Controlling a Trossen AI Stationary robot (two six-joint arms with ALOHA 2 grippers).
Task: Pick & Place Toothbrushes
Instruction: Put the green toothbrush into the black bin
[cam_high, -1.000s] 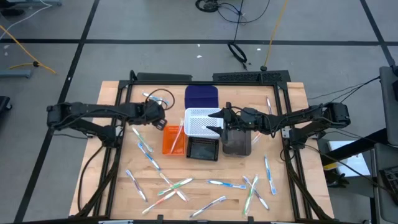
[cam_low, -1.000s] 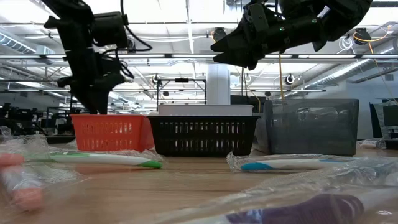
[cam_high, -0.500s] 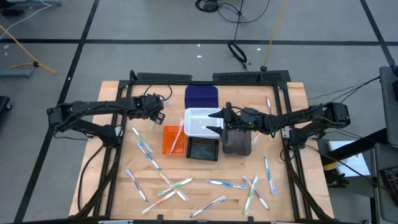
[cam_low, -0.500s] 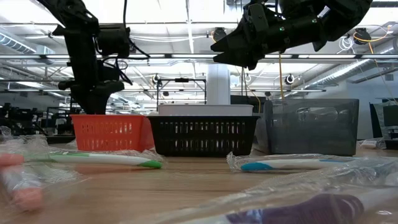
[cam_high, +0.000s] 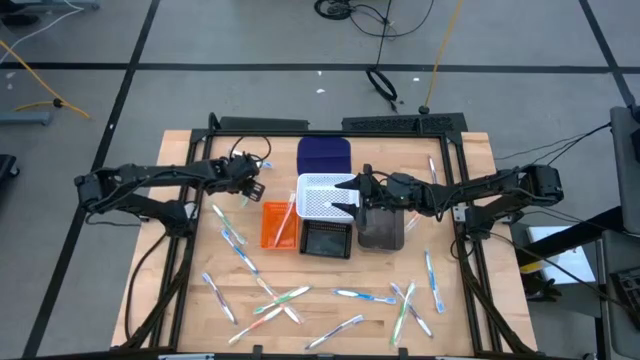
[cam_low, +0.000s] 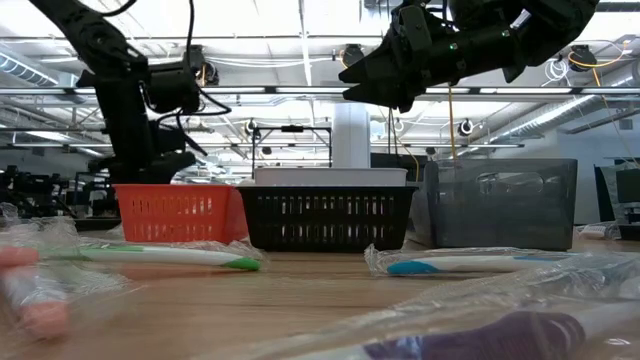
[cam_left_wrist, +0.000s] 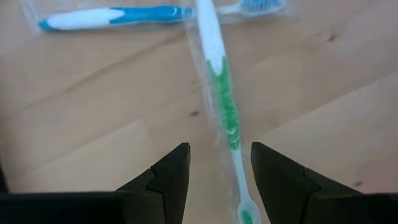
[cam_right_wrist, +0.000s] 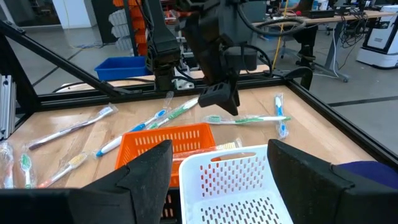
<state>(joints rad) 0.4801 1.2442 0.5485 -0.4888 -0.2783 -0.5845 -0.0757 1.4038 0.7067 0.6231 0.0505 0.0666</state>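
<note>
Several wrapped toothbrushes (cam_high: 290, 297) lie scattered on the wooden table (cam_high: 180, 300). My left gripper (cam_left_wrist: 219, 168) is open and slants down at the far left of the table, beside the orange bin (cam_high: 278, 225). Its fingers stand on either side of a green-handled toothbrush (cam_left_wrist: 224, 106) that lies flat on the wood, without touching it. A blue-handled toothbrush (cam_left_wrist: 118, 17) lies crosswise just beyond. My right gripper (cam_high: 346, 195) hangs level and open above the white bin (cam_high: 325, 195), holding nothing.
A black bin (cam_high: 327, 240), a grey bin (cam_high: 382, 228) and a dark blue cloth are around the white bin at mid-table. The orange bin holds a toothbrush (cam_high: 285, 220). More toothbrushes lie along the near and right sides (cam_high: 432, 275). A black frame (cam_high: 460, 150) borders the table.
My left gripper has moved away from the orange bin toward the table's far left corner and sunk closer to the wood, staying open. My right arm has kept still.
</note>
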